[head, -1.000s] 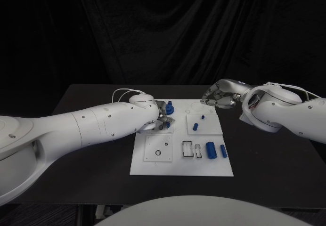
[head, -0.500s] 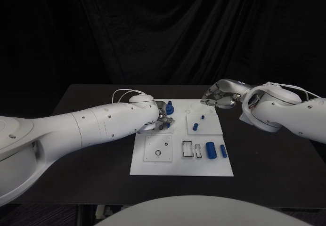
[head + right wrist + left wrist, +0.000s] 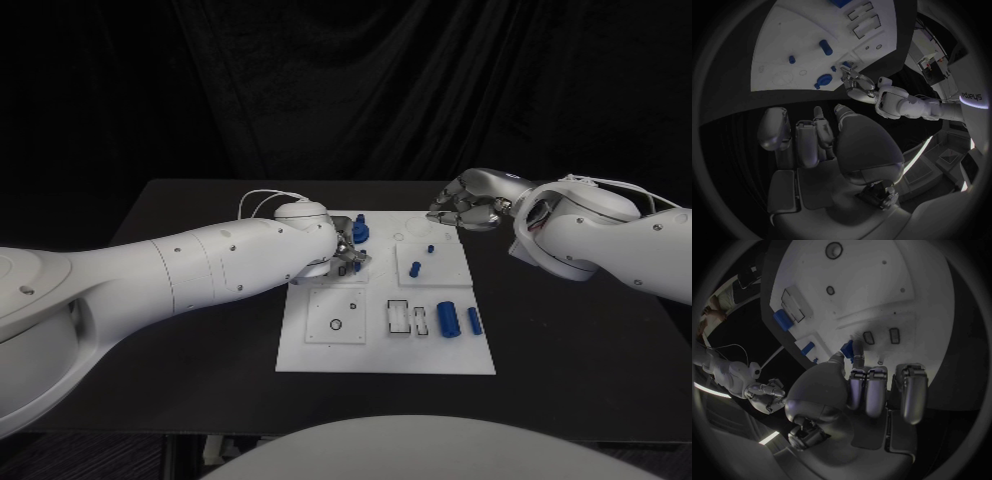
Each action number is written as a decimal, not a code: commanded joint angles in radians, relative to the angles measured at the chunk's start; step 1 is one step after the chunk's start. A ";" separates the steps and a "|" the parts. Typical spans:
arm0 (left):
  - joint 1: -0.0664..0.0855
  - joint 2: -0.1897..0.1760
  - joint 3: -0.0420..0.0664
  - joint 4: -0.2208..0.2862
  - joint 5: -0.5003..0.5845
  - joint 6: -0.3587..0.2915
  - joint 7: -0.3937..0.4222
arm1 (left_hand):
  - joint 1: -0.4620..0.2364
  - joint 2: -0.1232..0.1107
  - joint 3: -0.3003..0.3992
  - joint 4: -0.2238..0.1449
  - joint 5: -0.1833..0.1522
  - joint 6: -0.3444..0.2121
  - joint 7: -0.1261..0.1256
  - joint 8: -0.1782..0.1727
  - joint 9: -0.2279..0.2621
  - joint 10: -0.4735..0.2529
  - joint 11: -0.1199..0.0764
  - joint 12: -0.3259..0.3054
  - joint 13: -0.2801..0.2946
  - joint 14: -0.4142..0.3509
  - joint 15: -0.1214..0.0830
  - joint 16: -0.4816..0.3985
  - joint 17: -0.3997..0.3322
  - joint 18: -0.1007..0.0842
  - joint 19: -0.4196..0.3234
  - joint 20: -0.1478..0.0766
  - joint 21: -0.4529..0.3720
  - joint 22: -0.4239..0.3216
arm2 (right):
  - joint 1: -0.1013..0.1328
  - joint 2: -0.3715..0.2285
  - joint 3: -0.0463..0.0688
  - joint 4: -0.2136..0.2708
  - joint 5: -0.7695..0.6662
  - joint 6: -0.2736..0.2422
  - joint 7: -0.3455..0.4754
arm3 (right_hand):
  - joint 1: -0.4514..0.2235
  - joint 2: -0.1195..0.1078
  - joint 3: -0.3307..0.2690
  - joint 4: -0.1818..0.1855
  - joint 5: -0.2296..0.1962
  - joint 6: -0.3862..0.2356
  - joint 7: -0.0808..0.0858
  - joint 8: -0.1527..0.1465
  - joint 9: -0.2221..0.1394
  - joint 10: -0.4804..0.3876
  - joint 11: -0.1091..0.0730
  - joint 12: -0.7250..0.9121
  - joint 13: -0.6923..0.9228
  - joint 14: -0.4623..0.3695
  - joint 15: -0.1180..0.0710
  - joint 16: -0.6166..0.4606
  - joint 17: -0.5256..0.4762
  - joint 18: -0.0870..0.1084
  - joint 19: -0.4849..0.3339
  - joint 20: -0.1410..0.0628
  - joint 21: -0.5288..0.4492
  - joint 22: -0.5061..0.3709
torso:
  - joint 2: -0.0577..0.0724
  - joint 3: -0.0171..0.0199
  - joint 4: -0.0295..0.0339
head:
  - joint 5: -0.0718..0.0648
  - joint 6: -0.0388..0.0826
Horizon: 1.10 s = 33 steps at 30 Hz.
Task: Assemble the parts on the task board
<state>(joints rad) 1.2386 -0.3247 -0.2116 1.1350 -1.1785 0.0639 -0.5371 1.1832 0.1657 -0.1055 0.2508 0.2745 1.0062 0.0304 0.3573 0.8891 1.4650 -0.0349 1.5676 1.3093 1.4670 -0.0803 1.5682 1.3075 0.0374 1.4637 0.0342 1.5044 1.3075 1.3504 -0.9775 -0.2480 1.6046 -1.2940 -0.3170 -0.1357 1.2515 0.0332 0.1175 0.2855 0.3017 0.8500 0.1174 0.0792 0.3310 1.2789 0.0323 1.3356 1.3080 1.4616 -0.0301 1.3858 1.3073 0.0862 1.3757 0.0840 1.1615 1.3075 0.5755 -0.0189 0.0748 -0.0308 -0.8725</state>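
- Two hands hover at the white board (image 3: 387, 350)'s far end.
- Left hand (image 3: 343, 255) pinches a small blue part (image 3: 847, 348) over the board.
- Right hand (image 3: 464, 208) has its fingers curled in, holding nothing.

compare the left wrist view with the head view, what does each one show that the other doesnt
Only the left wrist view shows the left hand from behind, a small blue part pinched at its fingertips just above the task board. Only the head view shows the whole table and the two blue cylinders lying side by side. Both show the board, the left hand and the right hand, which holds nothing.
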 commanded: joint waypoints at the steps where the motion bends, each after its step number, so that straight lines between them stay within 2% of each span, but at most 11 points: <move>1: -0.002 0.002 0.001 0.003 0.001 0.013 0.013 | 0.008 -0.004 0.003 0.001 0.005 0.000 0.002 -0.004 0.001 0.106 0.001 0.003 0.262 0.104 0.001 0.003 0.263 -0.003 0.012 0.000 -0.005 0.142 | -0.002 0.000 0.001 0.000 -0.006 0.007 -0.019 | 0.010 -0.002 0.005 0.000 0.006 0.004 0.003 -0.004 -0.001 -0.005 0.000 -0.004 0.060 0.001 0.004 -0.007 0.074 0.000 -0.006 0.000 -0.002 0.149 | 0.000 -0.0006 0.0002 | 0.001 0.000; 6: -0.003 0.001 0.001 0.003 0.001 0.019 0.011 | 0.007 -0.004 0.005 0.003 0.008 0.000 0.003 -0.007 0.002 0.106 0.002 0.003 0.262 0.104 0.001 0.003 0.263 -0.003 0.011 0.000 -0.006 0.140 | -0.002 0.000 0.001 -0.001 -0.006 0.008 -0.020 | 0.012 -0.002 0.007 0.000 0.009 0.004 0.003 -0.004 -0.002 -0.006 0.001 -0.004 0.060 0.000 0.004 -0.008 0.073 0.000 -0.007 0.000 -0.004 0.149 | 0.000 0.0000 0.0010 | 0.002 0.000; 10: -0.003 0.003 0.001 0.002 0.001 0.022 0.011 | 0.020 -0.008 0.019 0.001 0.034 0.000 0.002 -0.019 0.007 0.106 0.002 0.003 0.262 0.104 0.002 0.003 0.263 -0.002 0.010 0.001 -0.008 0.140 | -0.002 0.001 0.001 -0.002 -0.006 0.009 -0.021 | 0.014 -0.003 0.008 0.000 0.011 0.004 0.003 -0.004 -0.002 -0.007 0.001 -0.005 0.059 0.000 0.004 -0.009 0.072 0.000 -0.008 0.000 -0.006 0.149 | 0.000 -0.0004 0.0006 | 0.004 0.000; 24: -0.005 0.002 0.001 0.002 0.001 0.031 0.007 | 0.050 -0.015 0.061 -0.010 0.053 0.002 0.001 -0.038 0.015 0.106 0.001 0.003 0.262 0.104 0.002 0.003 0.263 -0.002 0.008 0.001 -0.010 0.139 | -0.003 0.003 0.001 -0.005 -0.006 0.007 -0.020 | 0.014 -0.003 0.009 0.000 0.012 0.005 0.003 -0.004 -0.002 -0.009 0.001 -0.007 0.057 -0.001 0.004 -0.011 0.070 0.001 -0.010 0.000 -0.010 0.148 | -0.001 -0.0004 0.0010 | 0.005 0.000; 28: -0.005 -0.001 0.001 0.003 0.001 0.027 0.007 | 0.065 -0.031 0.106 -0.015 0.083 0.005 0.000 -0.052 0.023 0.106 0.001 0.003 0.262 0.104 0.001 0.003 0.263 -0.002 0.008 0.000 -0.011 0.141 | -0.003 0.003 0.001 -0.006 -0.006 0.007 -0.021 | 0.014 -0.003 0.009 0.001 0.012 0.005 0.003 -0.004 -0.002 -0.009 0.001 -0.008 0.057 -0.003 0.004 -0.014 0.067 0.002 -0.011 0.000 -0.013 0.147 | -0.001 -0.0003 -0.0001 | 0.005 0.000; 33: -0.006 -0.005 0.001 0.006 0.001 0.021 0.008 | 0.071 -0.051 0.152 -0.017 0.100 0.008 0.000 -0.064 0.030 0.106 0.000 0.003 0.262 0.104 0.001 0.003 0.263 -0.002 0.008 0.000 -0.012 0.142 | -0.003 0.003 0.001 -0.006 -0.006 0.008 -0.022 | 0.014 -0.003 0.010 0.001 0.013 0.005 0.004 -0.004 -0.002 -0.010 0.001 -0.008 0.056 -0.004 0.004 -0.017 0.065 0.002 -0.012 0.001 -0.015 0.146 | -0.001 -0.0007 0.0009 | 0.004 0.000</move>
<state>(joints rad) 1.2368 -0.3293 -0.2097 1.1391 -1.1786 0.0817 -0.5372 1.2555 0.1239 0.0391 0.2350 0.3705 1.0065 0.0306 0.2980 0.9177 1.4638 -0.0326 1.5682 1.3075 1.4670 -0.0803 1.5682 1.3073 0.0373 1.4637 0.0342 1.4969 1.3074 1.3491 -0.9740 -0.2480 1.5990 -1.2941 -0.3131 -0.1403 1.2556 0.0290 0.1202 0.2883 0.3082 0.8499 0.1173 0.0792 0.3304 1.2754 0.0359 1.3321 1.3076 1.4617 -0.0301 1.3705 1.3073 0.0862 1.3686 0.0840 1.1522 1.3073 0.5747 -0.0193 0.0750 -0.0259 -0.8725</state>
